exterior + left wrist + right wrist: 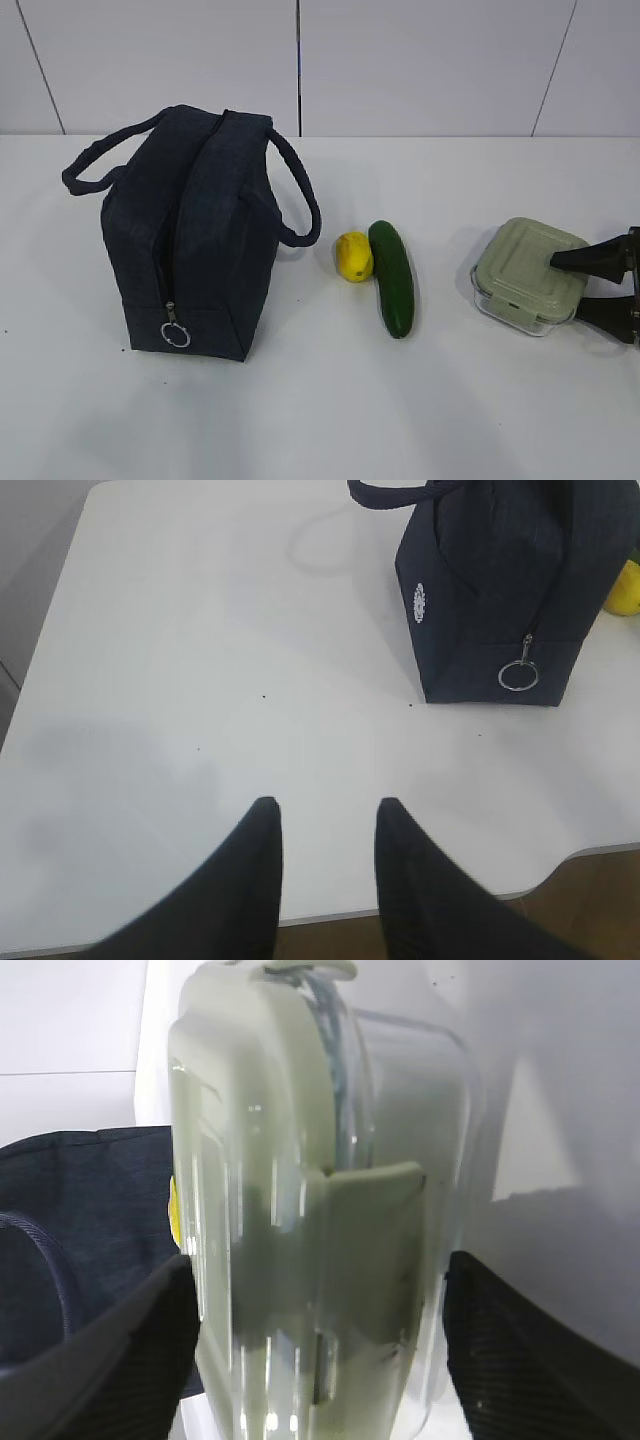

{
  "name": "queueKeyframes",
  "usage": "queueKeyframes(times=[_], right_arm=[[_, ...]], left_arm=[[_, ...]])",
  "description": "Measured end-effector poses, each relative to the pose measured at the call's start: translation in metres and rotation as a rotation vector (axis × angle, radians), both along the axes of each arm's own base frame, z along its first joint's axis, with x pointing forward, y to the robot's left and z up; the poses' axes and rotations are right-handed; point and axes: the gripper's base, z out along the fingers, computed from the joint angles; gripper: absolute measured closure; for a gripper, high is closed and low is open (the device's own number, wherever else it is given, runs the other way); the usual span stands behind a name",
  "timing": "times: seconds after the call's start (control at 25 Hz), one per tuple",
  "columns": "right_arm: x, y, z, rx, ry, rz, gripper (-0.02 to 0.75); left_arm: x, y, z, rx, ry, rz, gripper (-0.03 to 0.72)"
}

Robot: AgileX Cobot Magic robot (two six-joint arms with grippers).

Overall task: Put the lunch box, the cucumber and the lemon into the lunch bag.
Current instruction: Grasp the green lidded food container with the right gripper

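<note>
Right gripper (600, 285) reaching in from the right edge of the exterior view, jaws spread around the lunch box (528, 274), one finger over the sage-green lid and one down by the clear base; in the right wrist view the lunch box (320, 1220) fills the gap between the two dark fingers (110, 1360), with a lid latch facing the camera and nothing visible inside the clear base. Whether the pads actually press the box, impossible to tell. Box resting on the white table (320, 400), well right of the rest. Further left, the cucumber (392, 276) lying lengthwise toward the camera, with the lemon (353, 256) touching its left side near the far end. Beyond those, the navy lunch bag (190, 240) standing upright at the left, loop handles flopped out to either side, zipper ring (175, 334) hanging low on the near end; contents hidden. Left gripper (328, 825) hovering above bare tabletop, fingers apart and gripping nothing, with the bag (510, 590) and its round white logo (419, 602) well ahead to the right.
</note>
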Motion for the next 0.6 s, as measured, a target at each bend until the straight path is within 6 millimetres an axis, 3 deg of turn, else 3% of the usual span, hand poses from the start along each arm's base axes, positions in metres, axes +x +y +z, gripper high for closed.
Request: queueKeyframes(times=[0.6], right_arm=[[0.0, 0.0, 0.0, -0.006, -0.007, 0.004, 0.167]], left_arm=[[0.0, 0.0, 0.0, 0.0, 0.0, 0.0, 0.449]])
